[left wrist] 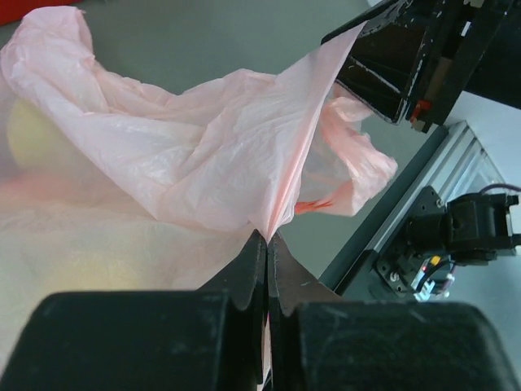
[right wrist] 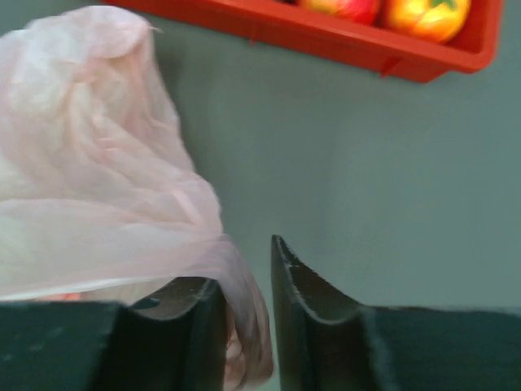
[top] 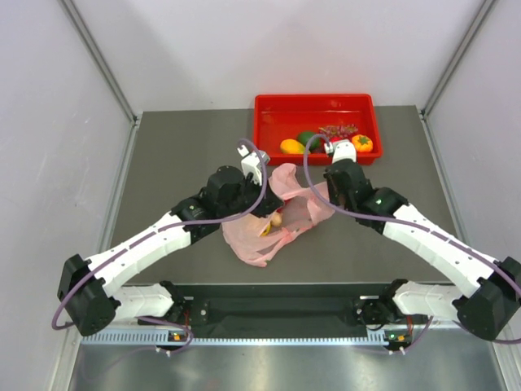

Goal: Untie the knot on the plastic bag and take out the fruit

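**Pink bag pinched at the centre of the top view**

Your thin, translucent pale-pink plastic bag (top: 281,213) lies crumpled on the grey surface (top: 179,163) in the middle of the top view, just below the red plastic tray (top: 269,104). The film is crinkled and slack, with one flap raised toward the tray. Through it you can make out small yellowish fruit (top: 266,230) low in the bag.

Your left gripper (left wrist: 266,240) is fully closed, pinching a taut ridge of the bag. Your right gripper (right wrist: 247,265) has its jaws slightly apart, and a loose fold of the bag hangs in the gap against one finger.
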Robot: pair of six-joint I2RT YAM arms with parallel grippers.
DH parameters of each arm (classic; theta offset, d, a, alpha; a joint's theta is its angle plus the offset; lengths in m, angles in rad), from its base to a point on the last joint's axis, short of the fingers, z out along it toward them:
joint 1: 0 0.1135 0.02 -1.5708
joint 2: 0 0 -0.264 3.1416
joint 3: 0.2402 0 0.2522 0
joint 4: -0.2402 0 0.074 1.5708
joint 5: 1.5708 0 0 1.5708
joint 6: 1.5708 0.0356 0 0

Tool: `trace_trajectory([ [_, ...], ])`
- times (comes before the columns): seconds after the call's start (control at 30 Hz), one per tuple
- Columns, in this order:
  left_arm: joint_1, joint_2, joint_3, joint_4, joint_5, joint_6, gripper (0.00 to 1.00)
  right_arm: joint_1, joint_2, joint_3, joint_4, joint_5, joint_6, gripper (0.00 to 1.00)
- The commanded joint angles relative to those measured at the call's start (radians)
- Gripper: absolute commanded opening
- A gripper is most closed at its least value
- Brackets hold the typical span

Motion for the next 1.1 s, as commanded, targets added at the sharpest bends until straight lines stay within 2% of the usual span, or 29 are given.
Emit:
trace_trajectory([
  [0.0,0.019,-0.051,0.009,-0.004,-0.064,-0.04,0.0,-0.127,-0.036,0.015,-0.038,0.116,-0.148,0.25],
  [0.03,0.019,-0.05,0.009,0.013,-0.081,-0.055,0.0,-0.151,-0.035,0.02,-0.027,0.104,-0.16,0.35],
  [0.1,0.019,-0.045,0.01,0.031,-0.095,-0.066,0.0,-0.17,-0.027,0.048,-0.03,0.075,-0.183,0.46],
  [0.13,0.019,-0.042,0.009,0.036,-0.1,-0.078,0.0,-0.179,-0.022,0.061,-0.036,0.064,-0.185,0.55],
  [0.2,0.02,-0.041,0.007,0.05,-0.124,-0.091,0.0,-0.182,-0.021,0.097,-0.041,0.044,-0.193,0.64],
  [0.23,0.019,-0.038,0.007,0.053,-0.13,-0.1,0.0,-0.185,-0.022,0.107,-0.044,0.02,-0.196,0.71],
  [0.43,0.02,-0.054,0.006,0.08,-0.21,-0.128,0.0,-0.185,-0.188,0.147,-0.028,-0.371,-0.208,0.85],
  [0.5,0.02,-0.058,0.009,0.074,-0.219,-0.122,0.0,-0.185,-0.269,0.147,-0.045,-0.474,-0.208,0.86],
  [0.63,0.022,-0.065,0.01,0.068,-0.227,-0.109,0.0,-0.185,-0.392,0.164,-0.076,-0.566,-0.217,0.9],
  [0.67,0.023,-0.062,0.01,0.067,-0.227,-0.108,0.0,-0.185,-0.419,0.169,-0.08,-0.643,-0.219,0.9],
  [0.77,0.023,-0.054,0.015,0.066,-0.222,-0.105,0.0,-0.177,-0.417,0.173,-0.105,-0.802,-0.231,0.87],
  [0.83,0.025,-0.048,0.018,0.07,-0.212,-0.103,0.0,-0.15,-0.404,0.149,-0.096,-0.849,-0.237,0.84],
  [0.9,0.026,-0.042,0.027,0.07,-0.206,-0.1,0.0,-0.087,-0.398,0.108,-0.068,-0.89,-0.237,0.83],
  [0.97,0.026,-0.038,0.039,0.06,-0.199,-0.096,0.0,-0.012,-0.391,0.085,-0.019,-0.854,-0.236,0.84],
  [1.07,0.029,-0.036,0.049,0.054,-0.195,-0.088,0.0,0.234,-0.337,0.06,0.025,-0.73,-0.239,0.87],
])
